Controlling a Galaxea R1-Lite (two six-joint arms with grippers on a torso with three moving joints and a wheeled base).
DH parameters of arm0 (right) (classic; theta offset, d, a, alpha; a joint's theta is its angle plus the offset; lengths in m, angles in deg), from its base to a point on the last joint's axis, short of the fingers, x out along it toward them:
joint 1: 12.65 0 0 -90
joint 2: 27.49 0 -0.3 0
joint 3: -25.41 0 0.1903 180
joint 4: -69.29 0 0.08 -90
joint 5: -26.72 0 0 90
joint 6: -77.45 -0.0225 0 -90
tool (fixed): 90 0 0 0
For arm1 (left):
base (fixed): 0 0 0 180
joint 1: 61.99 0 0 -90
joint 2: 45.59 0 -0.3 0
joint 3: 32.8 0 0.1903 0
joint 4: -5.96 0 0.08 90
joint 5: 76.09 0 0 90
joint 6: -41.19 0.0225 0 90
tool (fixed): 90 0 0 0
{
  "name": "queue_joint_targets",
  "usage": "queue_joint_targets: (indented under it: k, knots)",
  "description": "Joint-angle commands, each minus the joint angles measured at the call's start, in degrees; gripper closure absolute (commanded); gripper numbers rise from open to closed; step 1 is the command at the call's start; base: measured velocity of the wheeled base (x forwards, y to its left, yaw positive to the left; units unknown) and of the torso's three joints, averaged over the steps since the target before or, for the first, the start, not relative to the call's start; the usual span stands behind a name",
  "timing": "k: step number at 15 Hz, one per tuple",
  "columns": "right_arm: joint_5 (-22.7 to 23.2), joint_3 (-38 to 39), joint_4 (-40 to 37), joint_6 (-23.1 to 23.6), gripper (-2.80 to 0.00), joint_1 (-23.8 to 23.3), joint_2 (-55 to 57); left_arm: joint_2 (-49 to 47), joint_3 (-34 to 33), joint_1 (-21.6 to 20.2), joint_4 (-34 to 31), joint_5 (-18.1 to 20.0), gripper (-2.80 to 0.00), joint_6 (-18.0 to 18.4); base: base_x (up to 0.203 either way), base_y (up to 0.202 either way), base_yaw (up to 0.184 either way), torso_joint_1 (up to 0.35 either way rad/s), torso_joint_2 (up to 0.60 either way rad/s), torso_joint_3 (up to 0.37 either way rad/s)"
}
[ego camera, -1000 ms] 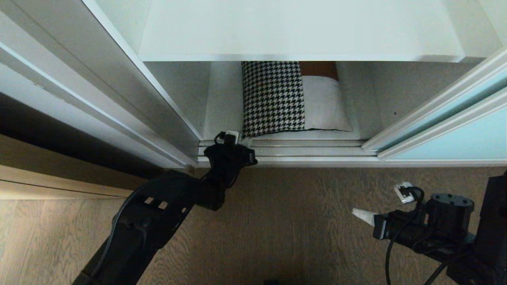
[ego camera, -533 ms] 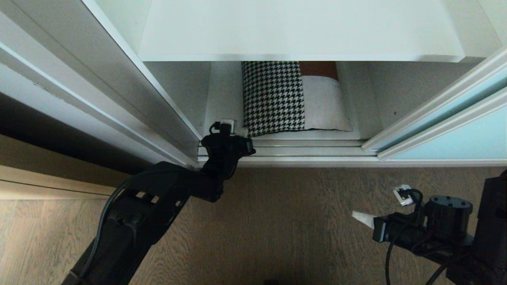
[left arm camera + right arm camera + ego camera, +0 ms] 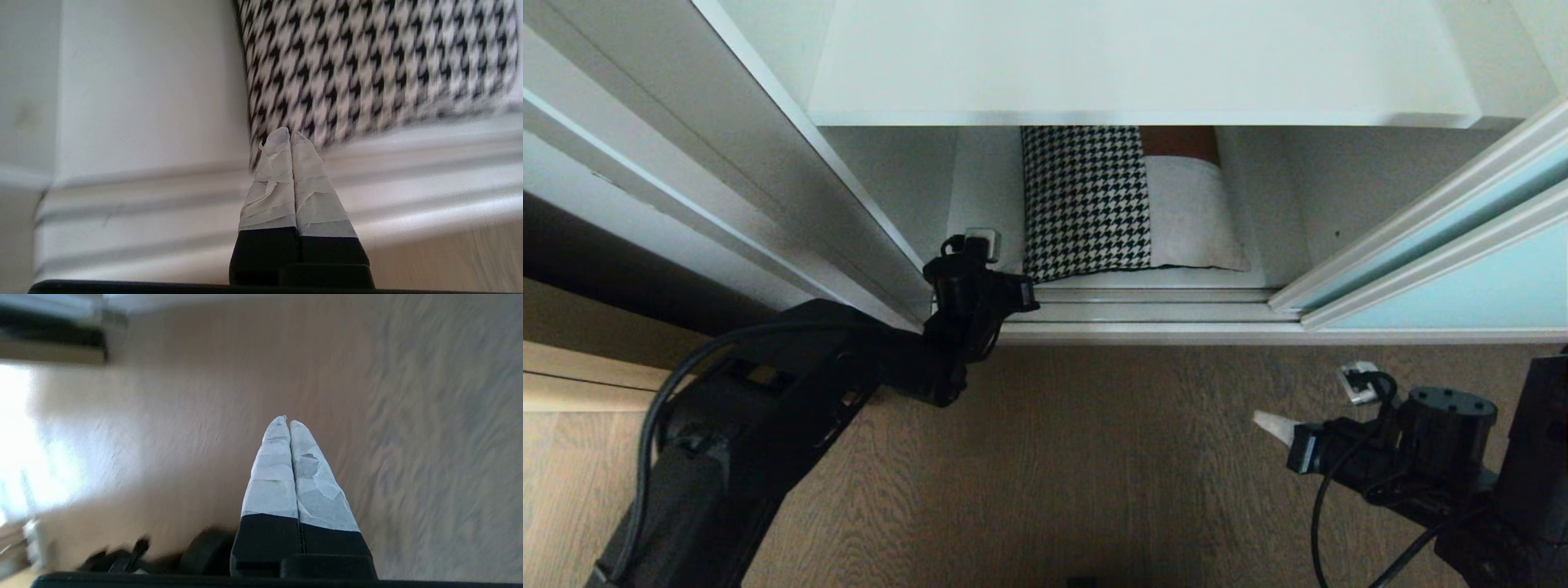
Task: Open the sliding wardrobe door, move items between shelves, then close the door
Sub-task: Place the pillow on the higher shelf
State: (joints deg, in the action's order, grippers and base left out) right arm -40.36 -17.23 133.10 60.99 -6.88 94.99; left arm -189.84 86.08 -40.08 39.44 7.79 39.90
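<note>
The sliding wardrobe door point(image 3: 1462, 278), frosted pale blue glass in a silver frame, stands pushed to the right, leaving the wardrobe open. The cushion point(image 3: 1119, 204) lies on the lower white shelf point(image 3: 984, 196), houndstooth half to the left, under the upper shelf point(image 3: 1143, 65). My left arm reaches over the door track. In the left wrist view the left gripper point(image 3: 290, 136) is shut and empty, its taped tips at the near left corner of the cushion point(image 3: 367, 61); I cannot tell whether they touch. My right gripper point(image 3: 1266, 423) hangs shut and empty over the floor point(image 3: 286, 421).
The silver door track point(image 3: 1160, 314) runs along the wardrobe's front edge. A tall pale panel and frame point(image 3: 768, 163) bound the opening on the left. Grey-brown wood-grain floor point(image 3: 1094, 457) lies before the wardrobe. Bare shelf shows left of the cushion.
My left arm has risen a little over the track, its wrist shifting slightly left, away from the cushion's near left corner. The right arm has hardly shifted. The cushion and door are unmoved.
</note>
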Motion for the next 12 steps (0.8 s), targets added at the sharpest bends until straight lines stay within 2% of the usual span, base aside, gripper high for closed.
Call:
queue_joint_targets:
  k: [1,4,5,7,9,12]
  knots:
    - [-0.7,-1.2,0.5,0.0,0.0,0.0,-1.3,7.6,-7.8,0.2,0.0,-0.2,0.0,0.0,0.0,0.0,0.0,0.0,0.0,0.0]
    - [-5.2,-3.7,-2.8,0.4,0.0,0.5,-4.7,15.8,-20.8,0.7,-0.3,-1.2,0.0,0.1,0.0,0.0,0.0,0.0,0.0,0.0]
    - [-6.3,-5.0,-4.3,0.4,0.0,0.5,-6.1,17.2,-23.3,0.7,-0.2,-3.7,0.0,0.2,0.0,0.0,0.0,0.0,0.0,0.0]
    - [-6.6,-8.2,-6.8,0.4,0.0,0.5,-6.4,15.9,-25.1,-0.5,0.9,-7.9,0.0,-0.1,0.0,0.0,0.0,0.0,0.0,0.0]
    - [-7.3,-12.4,-10.7,0.4,0.0,0.5,-6.2,15.7,-27.5,-1.6,3.0,-8.5,0.0,-0.4,0.0,0.0,0.0,0.0,0.0,0.0]
    - [-10.3,-20.6,-21.4,0.6,0.0,0.6,-6.2,15.9,-34.0,-1.7,4.0,-8.4,0.0,-1.3,0.0,0.0,0.0,0.0,0.0,0.0]
